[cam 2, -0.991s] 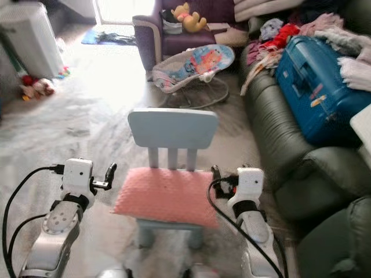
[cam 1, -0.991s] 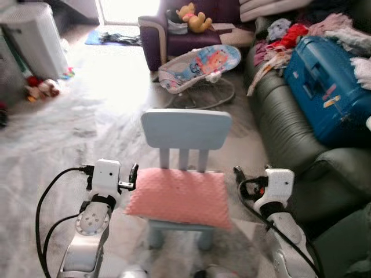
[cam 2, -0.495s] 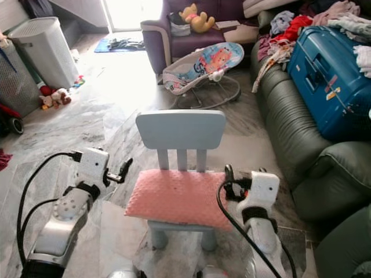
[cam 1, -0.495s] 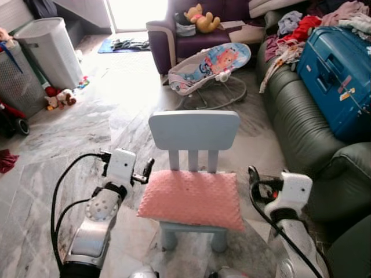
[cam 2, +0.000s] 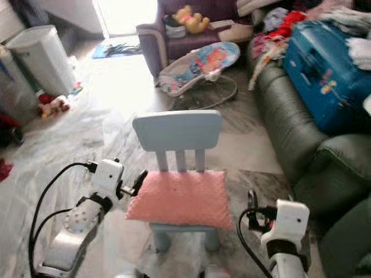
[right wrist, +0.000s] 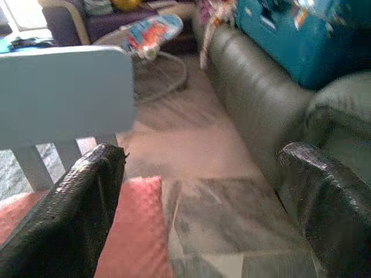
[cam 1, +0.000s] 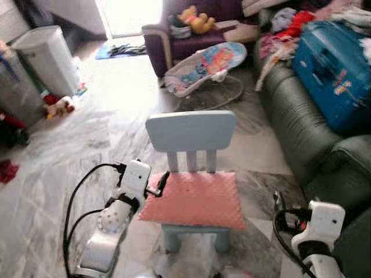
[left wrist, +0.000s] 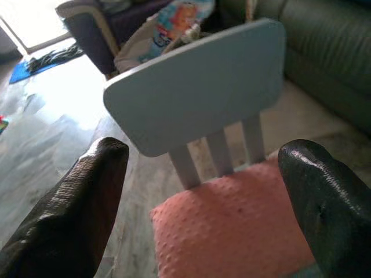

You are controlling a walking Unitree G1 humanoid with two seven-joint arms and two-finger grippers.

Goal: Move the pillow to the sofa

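The pink pillow [cam 1: 193,198] lies flat on the seat of a small light-blue chair [cam 1: 190,132], which stands on the marble floor [cam 1: 69,145] just left of the dark green sofa [cam 1: 301,116]. The left gripper [cam 1: 160,183] is at the pillow's left edge, touching it or just beside it, its fingers [left wrist: 75,214] spread wide with the pillow and chair back between them in the left wrist view. The right gripper [cam 2: 253,202] is low and to the right of the chair, clear of the pillow, fingers [right wrist: 69,214] also spread wide. This looks like the approach before the grasp: nothing is held yet. The next move calls for bringing the right gripper in to the pillow's right edge, so both can press or pinch it from either side, lift it off the seat, and carry it right onto the sofa, where a blue suitcase [cam 1: 330,69] and clothes [cam 1: 290,29] already take up room.
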